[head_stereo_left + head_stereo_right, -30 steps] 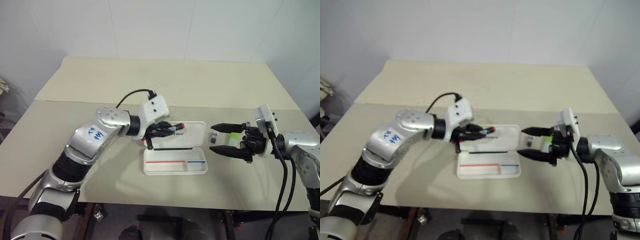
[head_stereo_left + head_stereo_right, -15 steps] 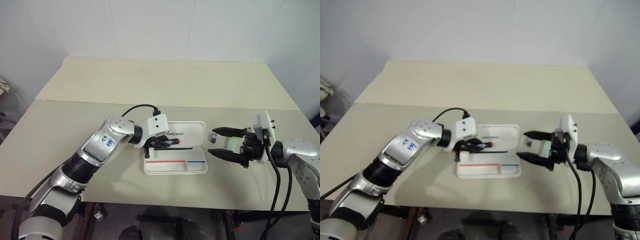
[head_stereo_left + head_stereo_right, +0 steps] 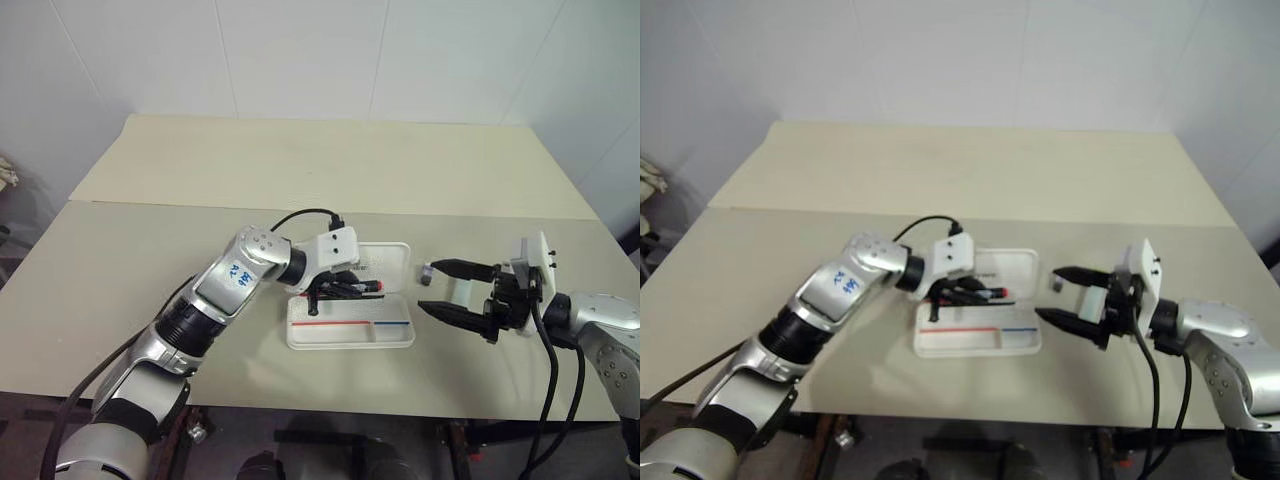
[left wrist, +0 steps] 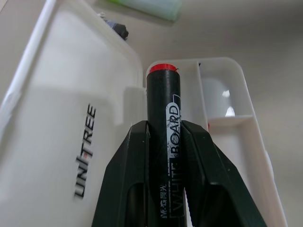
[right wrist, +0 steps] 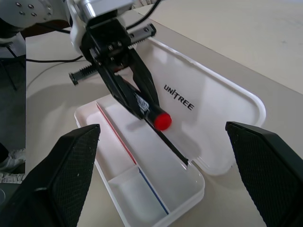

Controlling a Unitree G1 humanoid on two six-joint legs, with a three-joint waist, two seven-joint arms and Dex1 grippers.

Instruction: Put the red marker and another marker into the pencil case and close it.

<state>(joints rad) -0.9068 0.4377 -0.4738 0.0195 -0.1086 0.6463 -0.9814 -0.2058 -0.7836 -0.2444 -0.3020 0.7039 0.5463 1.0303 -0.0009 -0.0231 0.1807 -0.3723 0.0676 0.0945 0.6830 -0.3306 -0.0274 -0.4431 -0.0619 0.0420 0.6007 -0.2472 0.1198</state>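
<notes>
Head view: left gripper (image 3: 352, 290) pinches the red marker (image 3: 366, 288) over the open pencil case (image 3: 350, 333), mid-table near the front edge. Right gripper (image 3: 452, 291) spread wide beside the case. Left wrist view: fingers (image 4: 135, 175) clamp the barrel. Right wrist view: red tip above the tray.

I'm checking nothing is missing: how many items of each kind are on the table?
Markers: 2, the red marker in the left gripper and the green marker
Pencil case: 1
Small dark object: 1
Total: 4
</notes>
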